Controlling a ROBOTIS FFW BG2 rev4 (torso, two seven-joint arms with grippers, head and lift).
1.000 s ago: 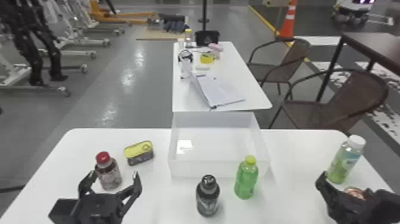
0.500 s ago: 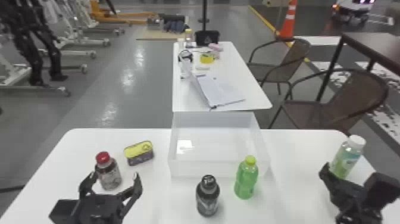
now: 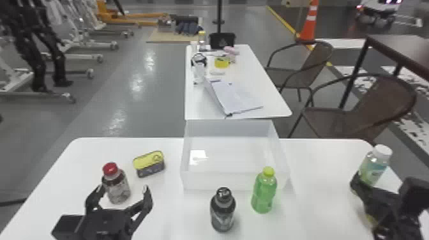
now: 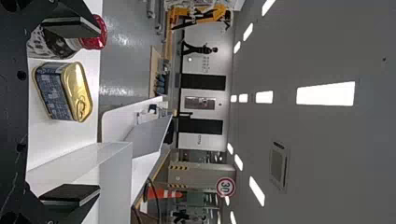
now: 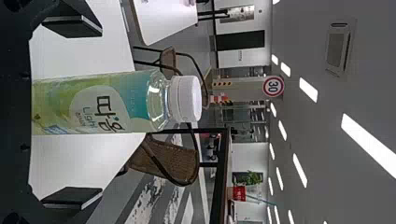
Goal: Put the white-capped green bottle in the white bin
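White-capped green bottle (image 3: pixel 374 168) upright near the right edge of a white table (image 3: pixel 322 178), a stretch of tabletop between it and the white bin (image 3: pixel 220 181). The right gripper (image 3: pixel 378 199) has moved in closer, hiding the bottle's base from the head; its wrist view reveals fingers spread either side. The left gripper's (image 3: pixel 123 191) fingers are apart beside a red-capped bottle (image 3: pixel 117 188).

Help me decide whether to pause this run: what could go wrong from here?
The right gripper stands open around the white-capped green bottle, gaps on both sides; closing might tip it. If tipped, it could roll off the nearby table edge. Carried to the white bin, it may clip the lime-capped bottle in front.
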